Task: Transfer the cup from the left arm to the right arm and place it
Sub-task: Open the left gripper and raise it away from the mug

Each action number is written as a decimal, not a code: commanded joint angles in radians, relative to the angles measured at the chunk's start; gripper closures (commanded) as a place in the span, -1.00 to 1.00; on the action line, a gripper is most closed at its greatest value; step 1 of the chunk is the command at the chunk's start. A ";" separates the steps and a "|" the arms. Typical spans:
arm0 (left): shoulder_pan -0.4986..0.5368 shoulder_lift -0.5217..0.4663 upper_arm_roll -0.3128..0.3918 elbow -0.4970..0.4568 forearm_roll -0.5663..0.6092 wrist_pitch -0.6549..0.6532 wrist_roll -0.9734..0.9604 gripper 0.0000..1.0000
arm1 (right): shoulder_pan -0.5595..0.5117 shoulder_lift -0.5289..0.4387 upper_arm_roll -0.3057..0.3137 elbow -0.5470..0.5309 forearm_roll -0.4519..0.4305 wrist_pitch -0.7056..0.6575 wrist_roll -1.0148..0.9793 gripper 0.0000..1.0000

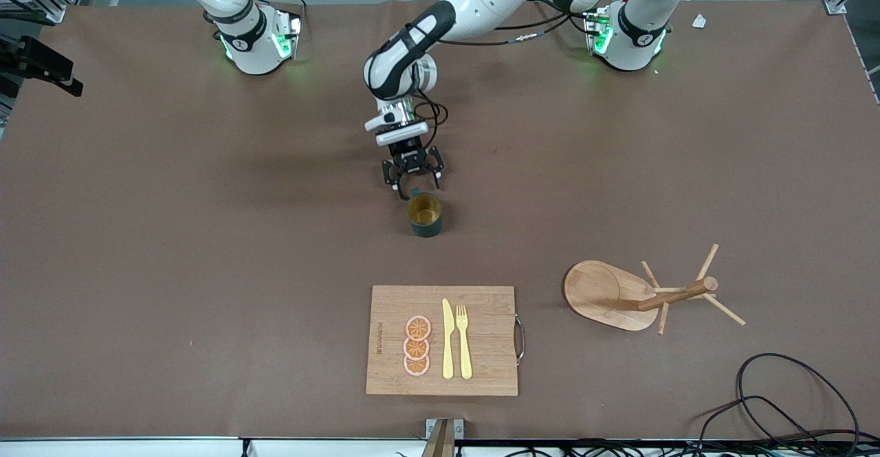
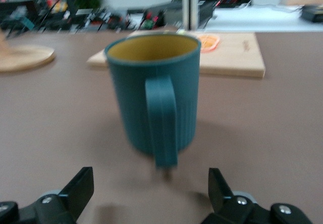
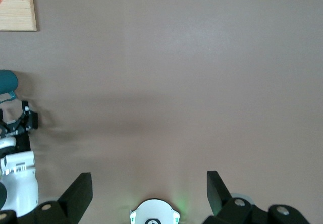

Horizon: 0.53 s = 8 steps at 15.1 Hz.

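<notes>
The cup [image 1: 425,214] is a dark teal mug with an ochre inside, standing upright mid-table. My left gripper [image 1: 411,181] is low beside it, on the robots' side, open and empty, with the cup's handle turned toward it. In the left wrist view the cup [image 2: 154,93] stands just ahead of the open gripper [image 2: 150,188], handle facing the camera and not between the fingers. My right gripper [image 3: 149,193] is open and empty, high over bare table near its base, waiting; its fingers show at the left edge of the front view. The right wrist view catches the cup's edge [image 3: 6,80] and the left gripper [image 3: 20,123].
A wooden cutting board [image 1: 481,368] with orange slices [image 1: 417,346], a yellow knife [image 1: 447,339] and a fork [image 1: 464,340] lies nearer the front camera than the cup. A wooden mug rack [image 1: 619,295] stands toward the left arm's end. Cables [image 1: 790,402] lie at the front corner.
</notes>
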 commanded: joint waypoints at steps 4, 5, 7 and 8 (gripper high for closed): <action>-0.033 -0.236 -0.041 -0.013 -0.348 -0.053 0.015 -0.99 | -0.002 0.011 0.004 -0.008 -0.012 0.002 -0.004 -1.00; -0.028 -0.282 -0.042 -0.016 -0.402 -0.059 0.036 -0.99 | 0.001 0.017 0.004 -0.008 -0.012 0.006 -0.004 -1.00; -0.013 -0.371 -0.040 -0.018 -0.531 -0.113 0.130 -0.99 | 0.001 0.031 0.004 -0.007 -0.009 0.012 -0.004 -1.00; 0.013 -0.417 -0.038 -0.018 -0.594 -0.145 0.202 -0.99 | 0.002 0.041 0.005 -0.007 -0.007 0.023 -0.005 -1.00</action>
